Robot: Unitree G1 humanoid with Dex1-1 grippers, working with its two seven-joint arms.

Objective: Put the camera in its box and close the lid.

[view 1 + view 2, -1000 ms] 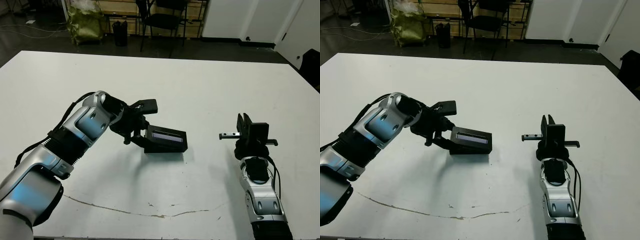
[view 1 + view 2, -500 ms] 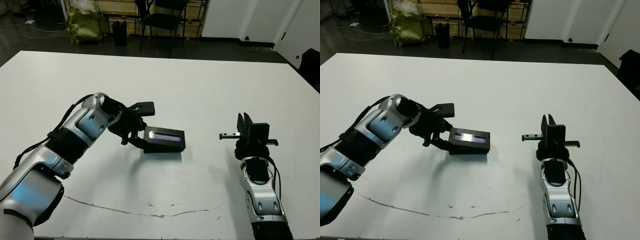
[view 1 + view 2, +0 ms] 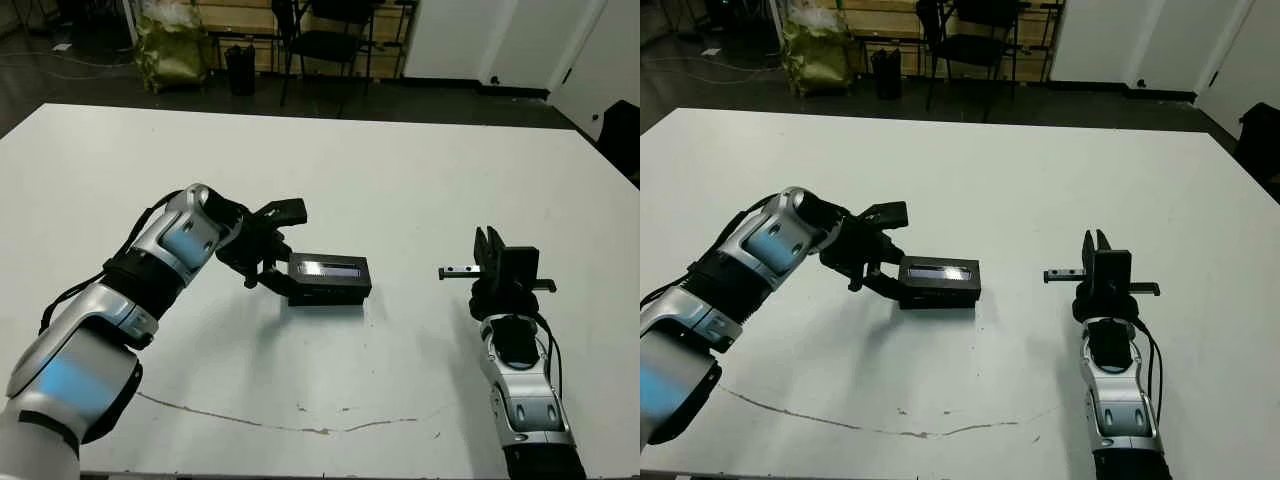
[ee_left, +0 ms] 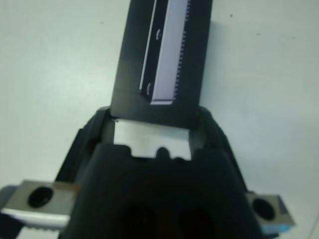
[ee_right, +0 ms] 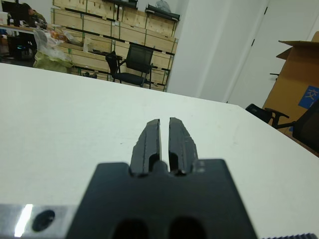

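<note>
The lid (image 3: 330,268), black with a pale glossy stripe, lies almost flat on top of the box (image 3: 332,294) at the table's middle. My left gripper (image 3: 283,250) is shut on the lid's left end, one finger on each long side. The left wrist view shows the lid (image 4: 167,55) running away from the gripper, and a strip of the white table top shows past its near end. The camera is hidden. My right gripper (image 3: 487,240) points level and forward on the right, apart from the box, shut on nothing.
A thin dark crack line (image 3: 300,428) runs across the table near its front edge. Beyond the far edge are a black chair (image 3: 330,40) and a green bag (image 3: 172,45).
The lid was tilted; my left gripper has lowered it until it lies nearly flat on the box. The right arm has not moved.
</note>
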